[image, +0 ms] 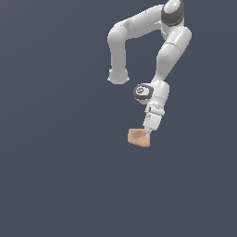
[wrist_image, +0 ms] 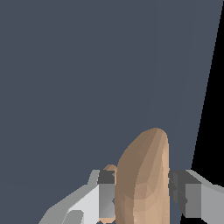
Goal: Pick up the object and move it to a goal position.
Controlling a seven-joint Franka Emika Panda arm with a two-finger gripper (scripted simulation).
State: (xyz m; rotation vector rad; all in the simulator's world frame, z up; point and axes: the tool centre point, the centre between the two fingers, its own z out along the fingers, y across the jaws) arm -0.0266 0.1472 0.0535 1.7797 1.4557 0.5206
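Status of the pick: my hand (image: 147,134) is placed around the object (image: 137,137), a small tan block seen against the dark table (image: 55,162). In the exterior view the arm reaches down from above and the fingertips meet the block at its edge toward that view's right, with most of the block showing on the other side.

The wrist view gives the closer evidence. The object (wrist_image: 142,179) stands between my two fingers (wrist_image: 106,192), which are set at a narrow spread. One pad lies right against the block's side; the opposite pad is on the other side, and I cannot tell whether that side is actually touching. I therefore record the hand as placed around the object, with a firm clamp not confirmed from these views.

Whether the block is resting on the table or raised a little off it cannot be settled either. The exterior view shows no clear shadow or gap beneath it.

Assessment: the approach and the positioning of the fingers around the block look complete. Still outstanding are confirmation of the grip and the carry to the goal position. No goal marker is visible in either view, so I cannot say in which direction the carry would go.
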